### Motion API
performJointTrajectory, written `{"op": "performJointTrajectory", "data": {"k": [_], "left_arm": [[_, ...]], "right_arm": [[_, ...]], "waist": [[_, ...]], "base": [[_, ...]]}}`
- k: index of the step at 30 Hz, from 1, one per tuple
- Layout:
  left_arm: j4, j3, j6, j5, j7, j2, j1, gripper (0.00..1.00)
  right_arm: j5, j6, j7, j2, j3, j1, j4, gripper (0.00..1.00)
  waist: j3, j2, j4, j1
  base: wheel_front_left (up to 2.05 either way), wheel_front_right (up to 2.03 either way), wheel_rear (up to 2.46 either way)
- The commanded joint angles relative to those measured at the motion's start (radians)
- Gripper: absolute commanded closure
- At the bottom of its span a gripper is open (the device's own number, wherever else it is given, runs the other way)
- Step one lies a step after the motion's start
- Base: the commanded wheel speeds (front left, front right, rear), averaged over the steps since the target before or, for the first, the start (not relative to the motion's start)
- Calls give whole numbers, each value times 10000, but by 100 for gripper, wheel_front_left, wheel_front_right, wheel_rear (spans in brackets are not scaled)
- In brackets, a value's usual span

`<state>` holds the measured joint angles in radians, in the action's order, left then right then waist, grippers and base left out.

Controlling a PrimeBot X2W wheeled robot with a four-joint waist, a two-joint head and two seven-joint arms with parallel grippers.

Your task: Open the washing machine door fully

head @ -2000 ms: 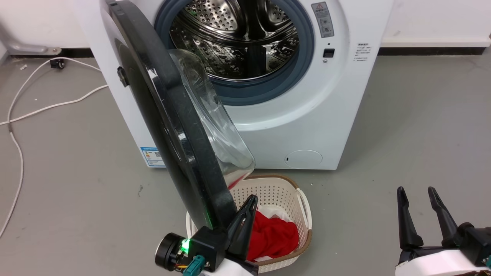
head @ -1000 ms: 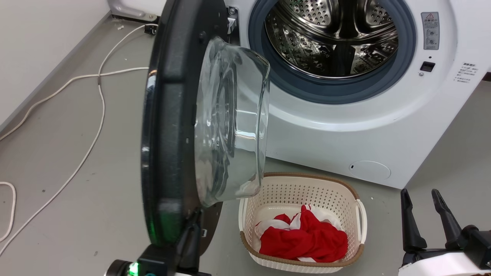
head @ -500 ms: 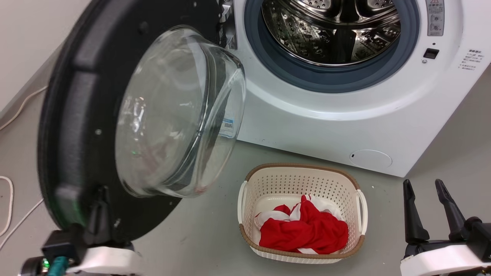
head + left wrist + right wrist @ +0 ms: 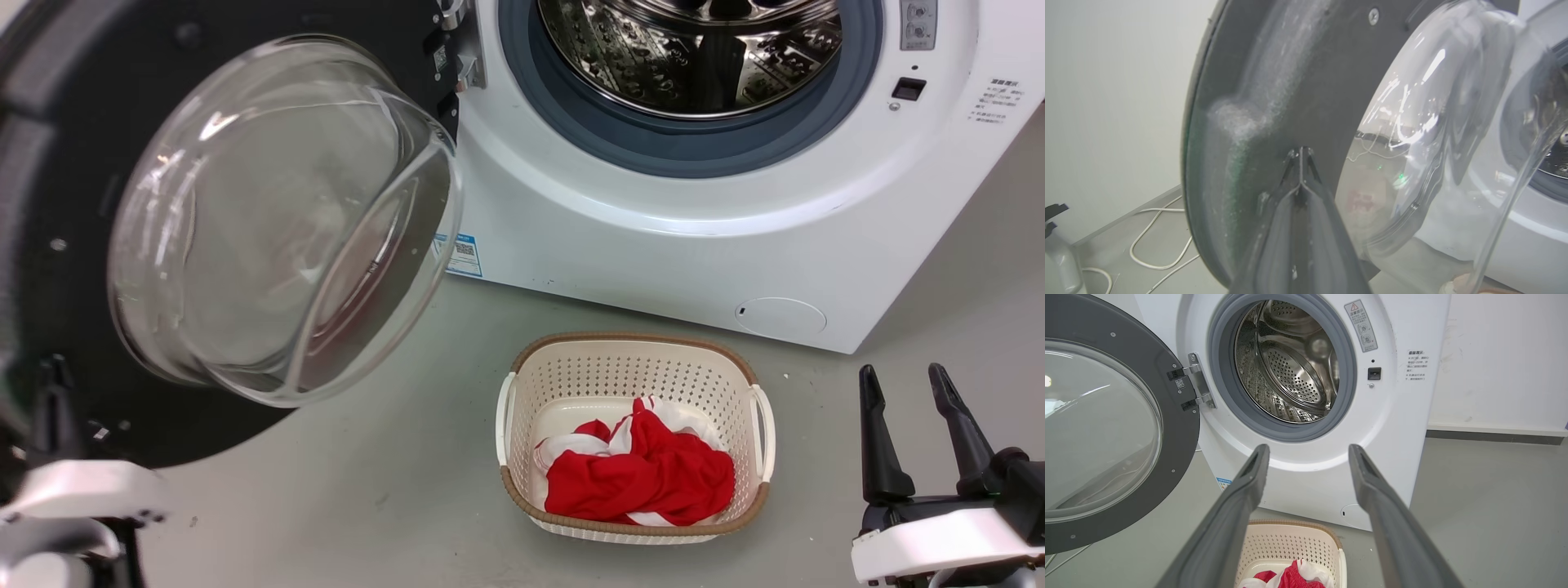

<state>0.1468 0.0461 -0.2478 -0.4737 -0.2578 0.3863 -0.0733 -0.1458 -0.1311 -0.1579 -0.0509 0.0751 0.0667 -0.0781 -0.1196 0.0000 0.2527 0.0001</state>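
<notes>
The washing machine door [image 4: 122, 425] stands swung far out to the left, its clear glass bowl [image 4: 277, 220] facing me. The white washing machine [image 4: 653, 245] has its steel drum [image 4: 694, 49] uncovered. My left gripper [image 4: 53, 384] is at the door's lower edge. In the left wrist view the left gripper [image 4: 1300, 152] is shut, tips pressed flat against the door's black inner face [image 4: 1298, 81] beside the bowl. My right gripper [image 4: 900, 374] hangs open and empty at the lower right, away from the machine. From its wrist, the right gripper [image 4: 1309, 449] points at the machine [image 4: 1396, 416] and the door [image 4: 1180, 416].
A cream perforated basket [image 4: 571, 384] holding red and white cloth [image 4: 645, 486] sits on the grey floor in front of the machine. A white cable [image 4: 1155, 228] lies on the floor by the wall behind the door. The door hinge [image 4: 1198, 381] is on the machine's left side.
The door has swung further open to the left, from edge-on to bowl facing me, with my left gripper moving left along with it. The head camera shifted. The right gripper moved a short way.
</notes>
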Motion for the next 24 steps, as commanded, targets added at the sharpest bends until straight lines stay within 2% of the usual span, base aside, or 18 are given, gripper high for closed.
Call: {"op": "performJointTrajectory", "data": {"k": [1, 10, 15, 20, 24], "left_arm": [[314, 257, 59, -57, -44, 222, -271, 100], [2086, 906, 762, -181, -68, 627, -1217, 100], [2513, 1341, 978, 61, -70, 446, -1331, 100], [2030, 1742, 1082, 658, -73, 103, -863, 100], [1094, 1823, 1122, 1307, -73, -431, -151, 100]], "right_arm": [[40, 7, -13, 14, -9, -102, -41, 0], [73, 5, 46, 14, -28, -225, -29, 0], [40, 7, 12, 14, -64, -276, 51, 0], [37, 7, -69, 14, 20, -171, 146, 0], [95, 7, -95, 14, 47, -72, 249, 0]], "waist": [[-39, 0, -35, -1], [-120, 0, -190, -1], [-82, 0, -314, -1], [116, 0, -432, -1], [400, 0, -558, -1]], "base": [[0, 0, 0], [0, 0, 0], [0, 0, 0], [0, 0, 0], [0, 0, 0]]}}
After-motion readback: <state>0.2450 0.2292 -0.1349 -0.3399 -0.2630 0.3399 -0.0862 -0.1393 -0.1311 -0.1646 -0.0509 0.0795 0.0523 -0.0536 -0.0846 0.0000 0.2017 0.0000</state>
